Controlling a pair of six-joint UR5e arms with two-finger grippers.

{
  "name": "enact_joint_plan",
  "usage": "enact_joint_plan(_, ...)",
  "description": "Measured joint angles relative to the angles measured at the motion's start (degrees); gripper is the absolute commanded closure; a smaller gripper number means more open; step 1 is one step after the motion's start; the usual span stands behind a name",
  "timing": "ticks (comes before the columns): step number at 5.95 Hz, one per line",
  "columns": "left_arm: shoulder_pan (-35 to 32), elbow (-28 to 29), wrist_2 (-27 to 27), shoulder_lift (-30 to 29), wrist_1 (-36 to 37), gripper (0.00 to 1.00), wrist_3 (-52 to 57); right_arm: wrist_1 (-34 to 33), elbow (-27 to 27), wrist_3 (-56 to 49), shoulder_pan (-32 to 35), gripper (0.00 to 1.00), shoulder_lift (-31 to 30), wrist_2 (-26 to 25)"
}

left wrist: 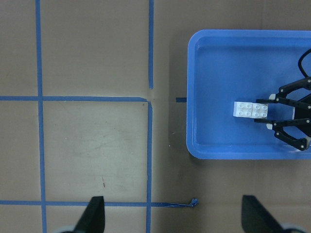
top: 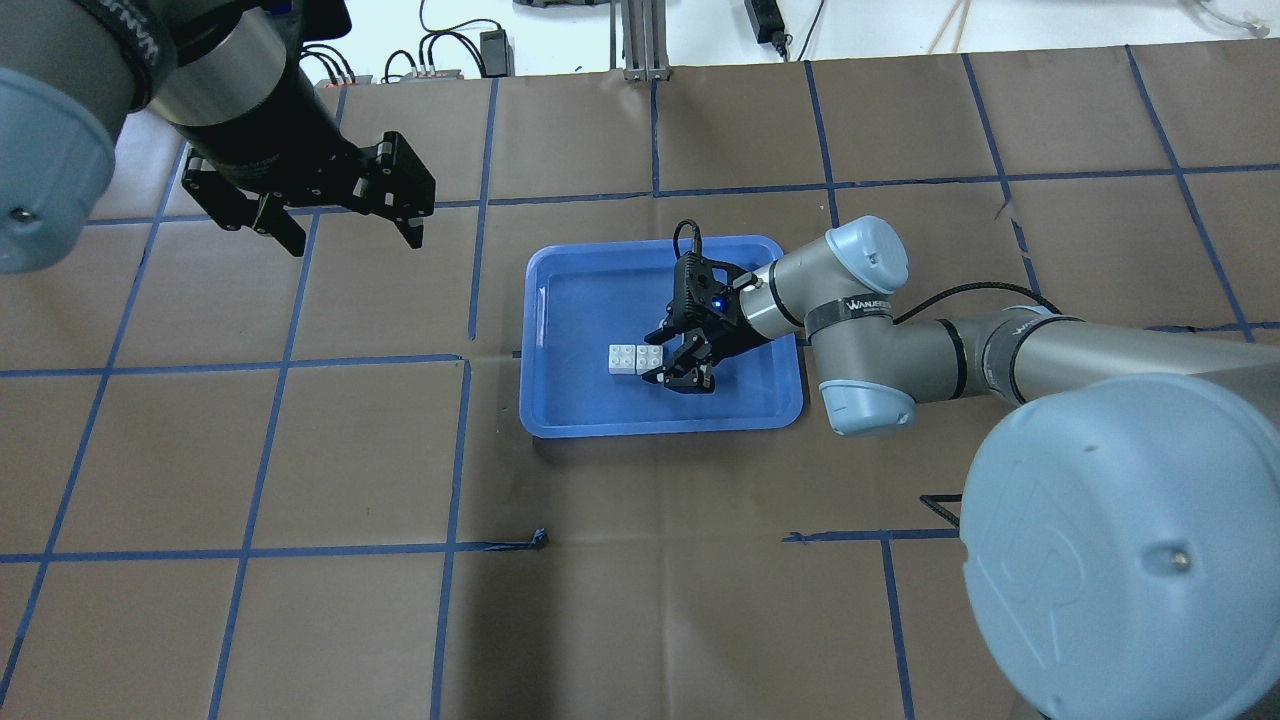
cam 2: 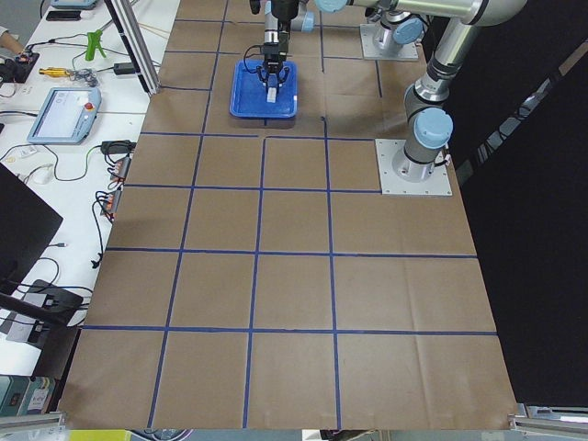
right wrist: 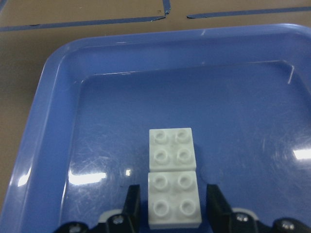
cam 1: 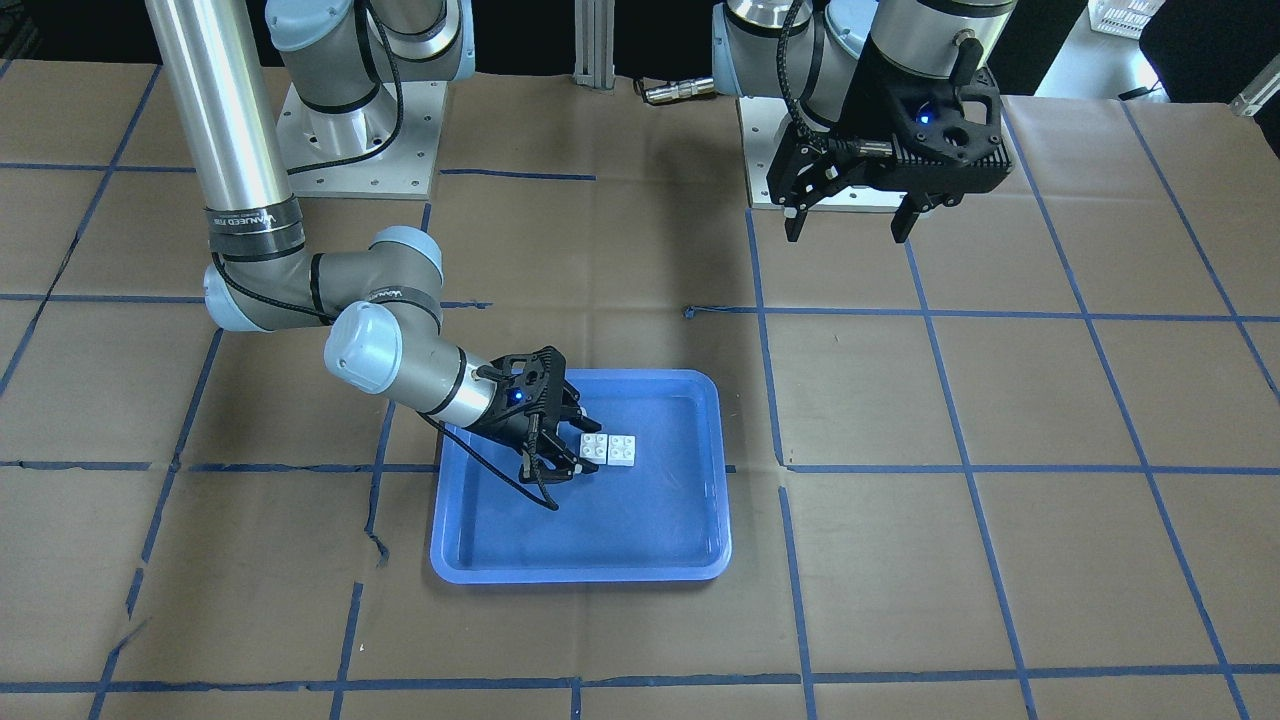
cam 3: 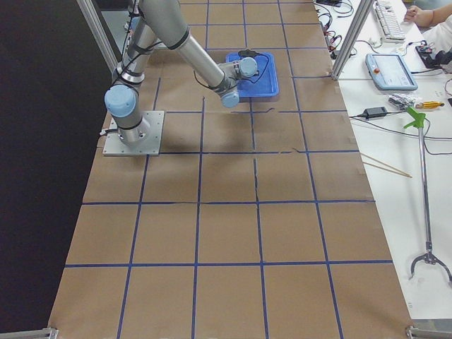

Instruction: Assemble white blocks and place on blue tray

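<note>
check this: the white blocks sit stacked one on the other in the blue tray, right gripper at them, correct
Not stacked. The white blocks lie side by side, touching, studs of both showing, in the blue tray, right gripper at them. The right wrist view shows it.

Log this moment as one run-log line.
white blocks: side by side, touching, studs up, in blue tray | right gripper: open, straddling one of them | left gripper: open, above table, off tray

Right arm (cam 3: pixel 194 53), seemingly over blue tray (cam 3: pixel 267 81)
</note>
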Motion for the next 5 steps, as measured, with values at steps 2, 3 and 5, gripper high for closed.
enact_joint_plan(2, -0.06, 0.00, 0.00, 0.00, 0.00, 0.00, 0.00, 0.02, -0.47, 2.04, 0.00, 0.00, -0.33, -0.05)
enact_joint_plan(3, -0.06, 0.00, 0.00, 0.03, 0.00, 0.00, 0.00, 0.30, -1.97, 4.81, 0.00, 0.00, -0.68, -0.76)
enact_joint_plan(5, -0.07, 0.00, 0.00, 0.02, 0.00, 0.00, 0.00, 3.85, -5.57, 12.68, -0.02, 0.00, -2.00, -6.44)
